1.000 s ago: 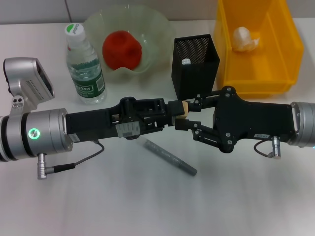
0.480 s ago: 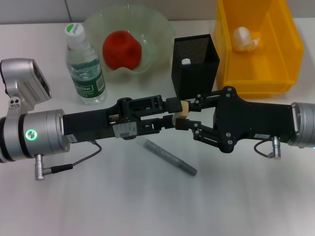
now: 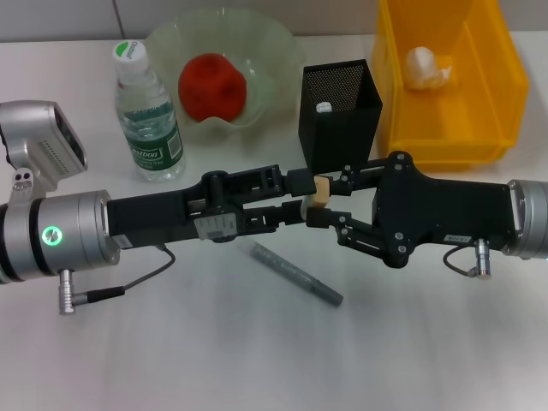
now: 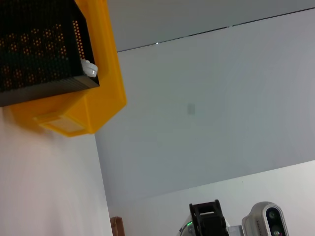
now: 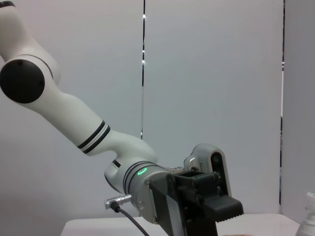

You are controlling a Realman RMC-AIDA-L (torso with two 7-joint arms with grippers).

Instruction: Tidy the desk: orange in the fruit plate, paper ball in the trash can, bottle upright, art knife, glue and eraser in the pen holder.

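Spreading across the whole head view: one white surface (image 3: 257,360). Sitting at the upper right of the frame: one yellow trash can (image 3: 492,103), holding a single paper ball (image 3: 425,67) in its upper left part. Resting at the upper centre: one pale fruit plate (image 3: 274,60), carrying one orange (image 3: 211,86). Standing upright at the upper left, cap up: one bottle (image 3: 148,116), just beside the plate. Standing between plate and trash can: one black mesh pen holder (image 3: 339,111), with a single white-tipped item (image 3: 323,108) poking up inside; not possible to say whether glue or something else.

Reaching in from the two sides and meeting at mid-frame, just below the pen holder: two arms. Opened at one small tan eraser (image 3: 321,190) from the left: the left hand (image 3: 301,195). Touching the same eraser from the right: the right hand (image 3: 324,199), fingers appearing closed against it, so only the right hand gripping the eraser, held above the surface.

Lying alone on the surface below the hands: one grey art knife (image 3: 296,274), long axis running diagonally from upper left to lower right.

Showing in the left wrist view: the pen holder (image 4: 39,49) against the trash can (image 4: 78,113). Showing in the right wrist view: the left arm (image 5: 88,132) and part of the bottle.
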